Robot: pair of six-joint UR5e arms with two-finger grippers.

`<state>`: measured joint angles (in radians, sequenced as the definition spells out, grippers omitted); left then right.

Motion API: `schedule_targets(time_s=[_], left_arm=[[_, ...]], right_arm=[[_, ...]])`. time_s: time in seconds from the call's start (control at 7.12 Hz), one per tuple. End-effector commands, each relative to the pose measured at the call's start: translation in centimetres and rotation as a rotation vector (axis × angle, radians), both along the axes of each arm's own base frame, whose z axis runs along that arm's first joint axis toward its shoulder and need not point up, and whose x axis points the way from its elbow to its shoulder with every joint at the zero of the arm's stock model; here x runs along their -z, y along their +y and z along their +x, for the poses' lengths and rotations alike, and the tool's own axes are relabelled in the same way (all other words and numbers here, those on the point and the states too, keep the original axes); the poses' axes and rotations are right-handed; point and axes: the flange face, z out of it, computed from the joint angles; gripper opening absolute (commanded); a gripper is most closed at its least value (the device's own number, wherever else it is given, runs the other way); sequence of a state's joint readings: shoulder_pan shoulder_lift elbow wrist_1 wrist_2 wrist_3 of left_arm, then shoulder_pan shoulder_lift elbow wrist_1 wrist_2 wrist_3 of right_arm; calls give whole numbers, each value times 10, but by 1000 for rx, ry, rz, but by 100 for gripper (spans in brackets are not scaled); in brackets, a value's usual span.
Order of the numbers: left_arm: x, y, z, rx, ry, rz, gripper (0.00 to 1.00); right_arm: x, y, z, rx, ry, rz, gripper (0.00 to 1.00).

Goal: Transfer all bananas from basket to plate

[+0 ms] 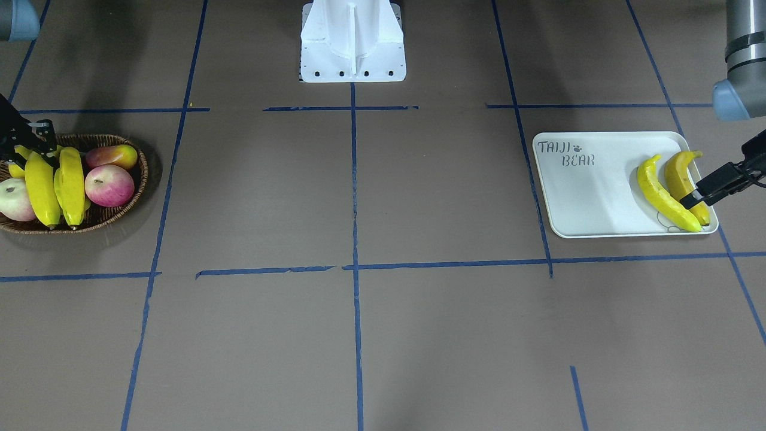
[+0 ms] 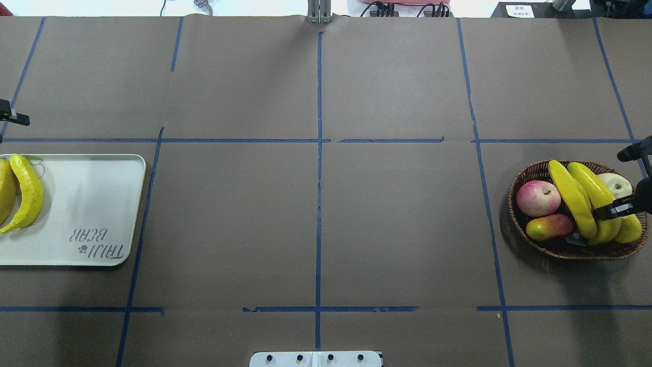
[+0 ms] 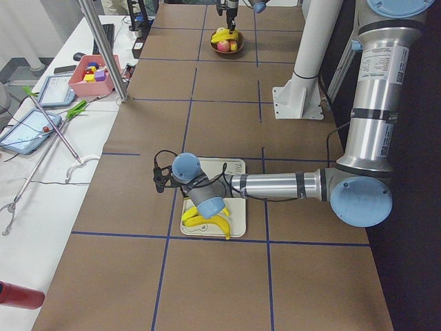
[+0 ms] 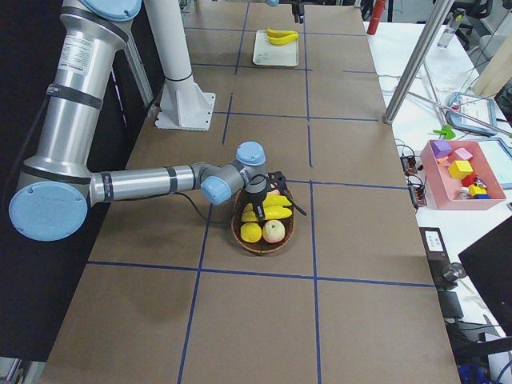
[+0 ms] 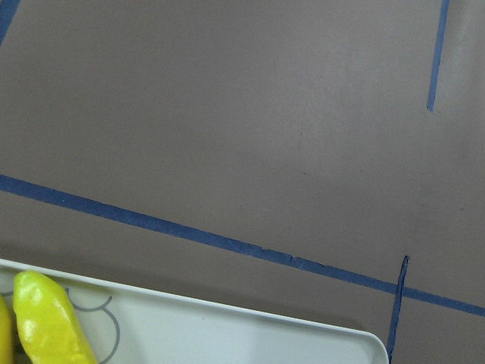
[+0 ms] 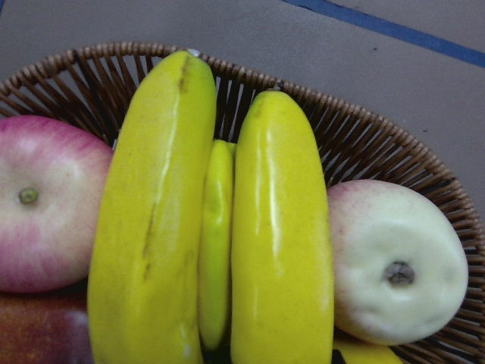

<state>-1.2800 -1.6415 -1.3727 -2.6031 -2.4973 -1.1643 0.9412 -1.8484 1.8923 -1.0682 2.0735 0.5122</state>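
Here the right gripper (image 2: 610, 210) sits low over the basket (image 2: 560, 251), with one dark finger across the ends of the two bananas (image 2: 573, 196) lying in it. Its jaws are spread, though no view shows whether they are moving. The left gripper (image 1: 694, 199) hangs over the plate (image 1: 592, 197), its fingertip above the darker banana (image 1: 679, 170), which lies beside a brighter banana (image 1: 658, 191); its jaws are open, though how far cannot be told. With two on the plate and two in the basket, the task looks half done, and the step in hand is judged to be picking a third. Take one banana only. The pair lie parallel with a thin yellow fruit (image 6: 216, 243) wedged between them, so straddle a single banana across its width near the middle and lift straight up. Mind the pale apple (image 2: 615, 184) pressed against one banana, and the red apple (image 2: 538, 198) and red-yellow fruit (image 2: 547, 227) beside the other. The glossy skins may slip, and a tilted lift could drag a neighbour out.
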Motion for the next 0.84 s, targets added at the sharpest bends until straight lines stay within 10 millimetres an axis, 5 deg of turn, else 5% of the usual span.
schedule_targets(time_s=[0.0, 0.42, 0.7], left_arm=[[0, 0, 0, -1, 0, 0, 100], [2, -2, 1, 2, 2, -2, 100], [4, -4, 2, 1, 4, -2, 100]], right_arm=[[5, 2, -1, 25, -30, -7, 2], [22, -1, 25, 19, -36, 51, 0], [19, -14, 72, 50, 22, 126, 0]])
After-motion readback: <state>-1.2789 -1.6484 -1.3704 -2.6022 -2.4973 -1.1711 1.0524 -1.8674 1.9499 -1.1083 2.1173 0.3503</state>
